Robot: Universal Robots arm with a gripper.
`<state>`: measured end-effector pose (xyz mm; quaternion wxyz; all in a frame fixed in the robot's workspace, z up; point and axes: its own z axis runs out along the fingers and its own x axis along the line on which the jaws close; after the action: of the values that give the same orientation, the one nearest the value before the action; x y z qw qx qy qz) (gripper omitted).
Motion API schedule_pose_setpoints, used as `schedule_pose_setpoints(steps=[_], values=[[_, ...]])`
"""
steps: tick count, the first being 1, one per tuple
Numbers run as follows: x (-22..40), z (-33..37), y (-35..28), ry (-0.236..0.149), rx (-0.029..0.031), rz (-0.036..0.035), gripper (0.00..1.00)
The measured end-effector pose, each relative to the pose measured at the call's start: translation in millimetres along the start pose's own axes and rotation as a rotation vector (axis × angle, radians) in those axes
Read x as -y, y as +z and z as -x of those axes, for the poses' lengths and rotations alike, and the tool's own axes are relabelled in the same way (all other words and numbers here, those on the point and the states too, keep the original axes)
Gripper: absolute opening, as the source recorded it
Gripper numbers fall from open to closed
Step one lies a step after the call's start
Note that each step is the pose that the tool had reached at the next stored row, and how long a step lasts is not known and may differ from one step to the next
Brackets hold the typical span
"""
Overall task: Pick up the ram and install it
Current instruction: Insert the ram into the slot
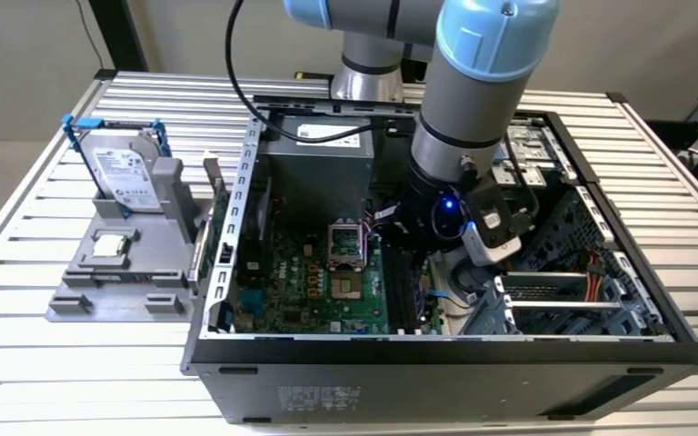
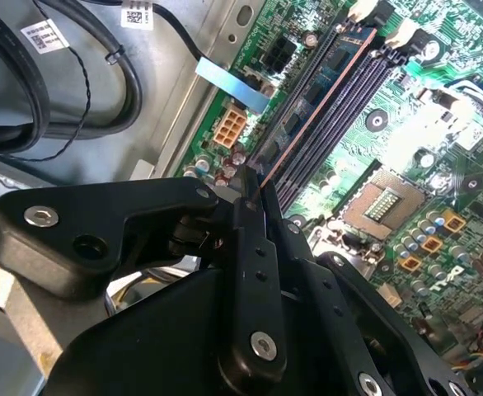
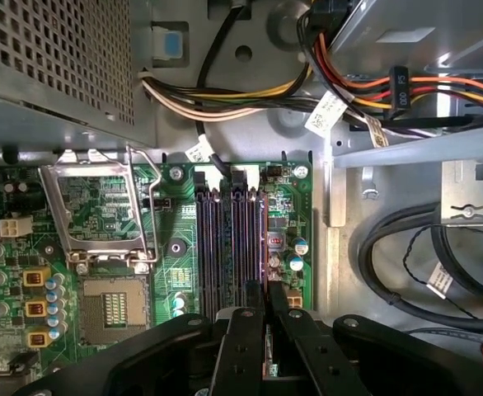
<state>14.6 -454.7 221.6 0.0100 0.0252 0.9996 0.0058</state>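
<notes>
Pick is done as far as I can judge: my jaws (image 2: pixel 254 186) are pinched narrow on the ram (image 2: pixel 311 103), holding it by its middle, edge-down. In the second wrist view the stick runs away from my fingers (image 2: pixel 254 247) along the black memory slots (image 2: pixel 349 99), at the slot on the case-wall side of the bank. It looks lined up with that slot and at least partly in it; whether it is fully seated or latched I cannot tell. In the first wrist view my fingertips (image 3: pixel 254 301) sit right over the middle of the slots (image 3: pixel 233 239), beside the open processor socket (image 3: pixel 101 214). So install is in hand, not confirmed finished. Pose: in the exterior view my arm (image 1: pixel 476 100) comes down steeply into the open computer case (image 1: pixel 446 350) on the desk (image 1: pixel 34 363), wrist low over the motherboard (image 1: pixel 313 282). Hard drive (image 1: pixel 119 173) stands in its holder well off to the exterior view's left.
</notes>
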Motion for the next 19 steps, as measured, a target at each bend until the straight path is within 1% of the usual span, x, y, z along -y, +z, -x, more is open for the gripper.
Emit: schedule_pose_setpoints(steps=[8, 16, 19], values=[[0.8, 0.1, 0.0, -0.009, -0.0004, 0.0003, 0.0], [0.9, -0.2, 0.0, -0.037, -0.0019, 0.0009, 0.0], [1.0, -0.5, 0.5, -0.038, -0.0022, 0.001, 0.0]])
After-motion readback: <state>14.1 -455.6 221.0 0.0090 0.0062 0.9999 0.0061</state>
